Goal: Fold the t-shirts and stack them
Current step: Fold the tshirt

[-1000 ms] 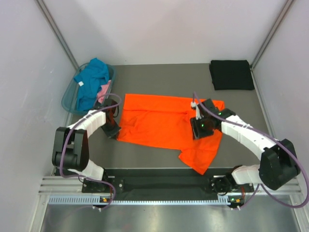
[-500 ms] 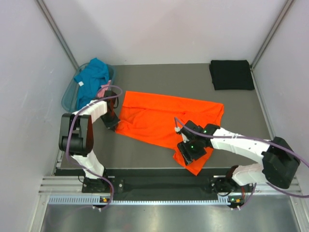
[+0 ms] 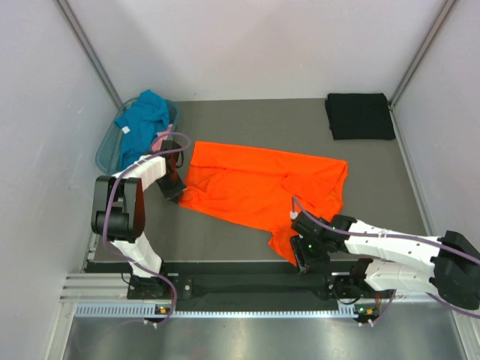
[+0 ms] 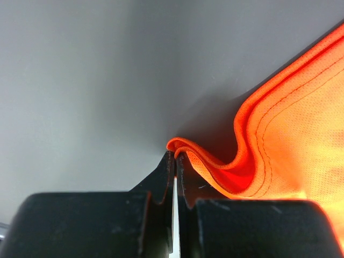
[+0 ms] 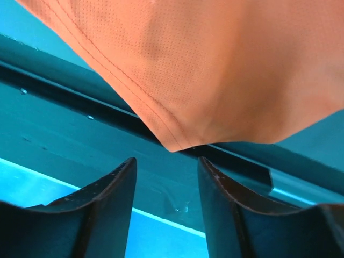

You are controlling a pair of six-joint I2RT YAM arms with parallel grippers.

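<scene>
At the bench (image 3: pixel 247 120) near edge, the right fingers (image 5: pixel 115 204) stand spread and empty, a stitched corner of the orange tee (image 3: pixel 247 187) just past their tips. The tee lies rumpled mid-bench, its left hem pinched between the left fingers (image 4: pixel 161 185). Farthest back: a folded black tee (image 3: pixel 360 116) on the right, a teal tee (image 3: pixel 142 120) in the basket (image 3: pixel 105 154) on the left.

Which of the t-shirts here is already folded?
The black t-shirt in the far right corner: it lies as a neat rectangle. The orange t-shirt is spread out and rumpled, and the teal t-shirt is bunched in the basket.
</scene>
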